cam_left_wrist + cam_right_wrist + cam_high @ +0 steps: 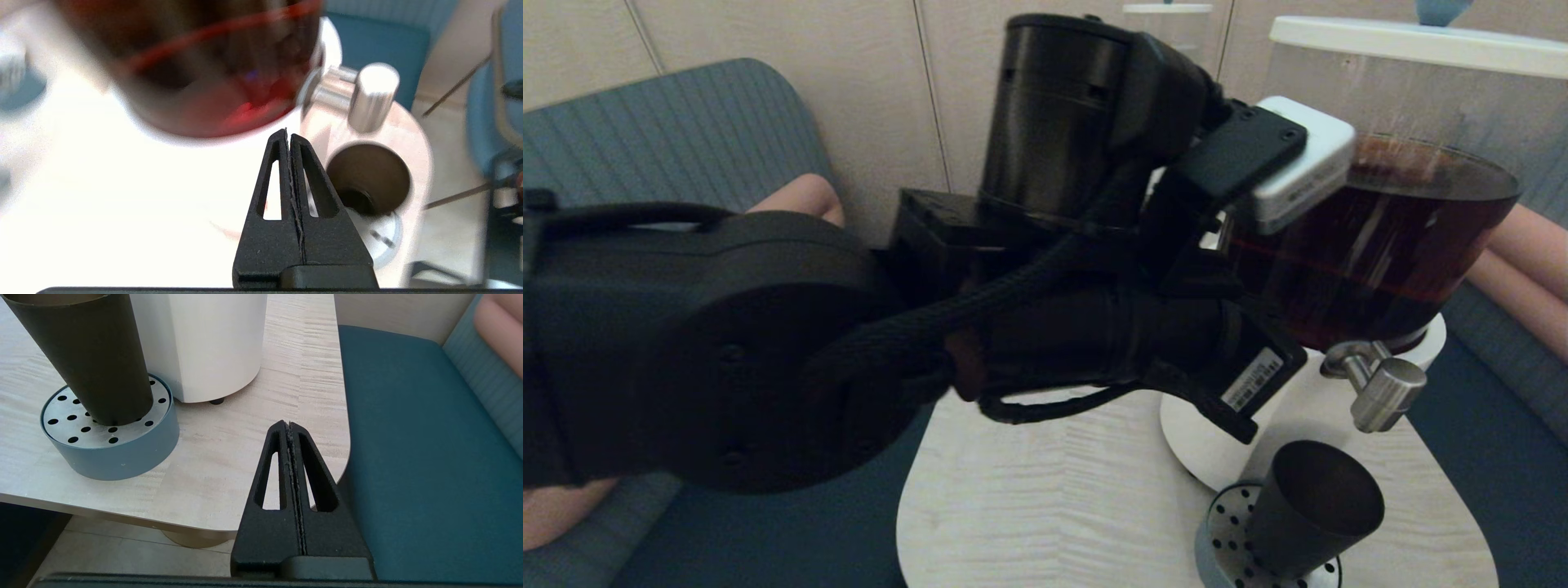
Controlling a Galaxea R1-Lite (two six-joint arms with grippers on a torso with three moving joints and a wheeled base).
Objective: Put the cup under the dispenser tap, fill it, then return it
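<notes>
The big dispenser (1372, 237), its tank of dark brown liquid on a white base, stands on the right side of the pale wooden surface (1045, 498) and anchors everything here. My left arm (866, 327) reaches across in front of it, raised beside the tank. My left hand (288, 136), fingers pressed together and holding nothing, hangs above the base, near the dispenser tap (1380, 392). My right hand (289, 428), likewise closed and empty, waits off the surface's edge. The cup (1311, 506) stands upright on the perforated drip tray (1225, 531), directly below the tap, placed to catch the pour.
</notes>
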